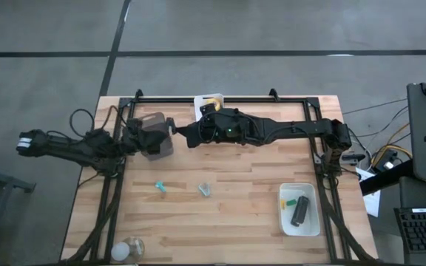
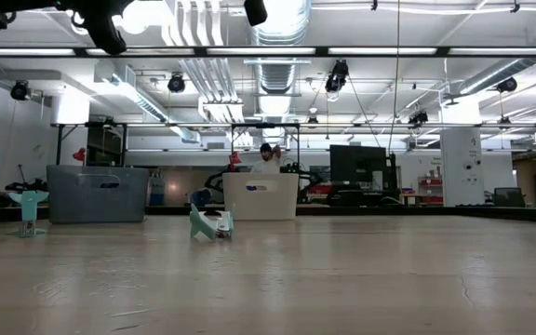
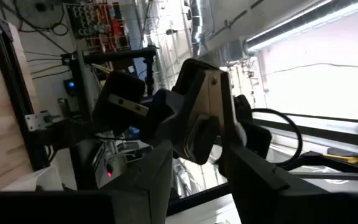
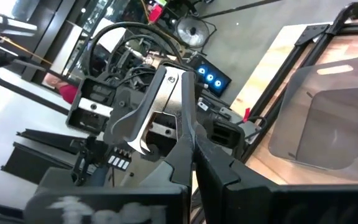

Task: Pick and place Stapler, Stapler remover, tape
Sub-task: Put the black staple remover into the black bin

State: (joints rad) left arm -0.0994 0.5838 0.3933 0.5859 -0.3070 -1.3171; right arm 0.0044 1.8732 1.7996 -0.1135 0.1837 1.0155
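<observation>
High view: found the stapler (image 1: 299, 212) lying flat in the white tray (image 1: 284, 222) at the desk's (image 1: 242, 192) front right, just beside a small green piece (image 1: 290, 200). Could not make out any tape rolls or pick out the remover for certain. Noted a teal piece (image 1: 160, 188) loose near the middle of the desk.

Saw both arms raised at the back of the desk, well apart from the tray. Placed the left hand (image 1: 171, 127) above a grey see-through bin (image 1: 154, 140), fingers spread, nothing between them in the left wrist view. Placed the right hand (image 1: 186, 135) just beside it, tip to tip, fingers pressed together and seemingly empty in the right wrist view.

Judged the stapler stiff, fairly dense for its size, and smooth-sided, so liable to slip or pivot if pinched near 1 end. Reckoned the best hold across its 2 long flanks, near the middle, fingers coming straight down. Expected the tray wall and the green piece to crowd that approach. Judged the right hand the nearer 1 for the job.
</observation>
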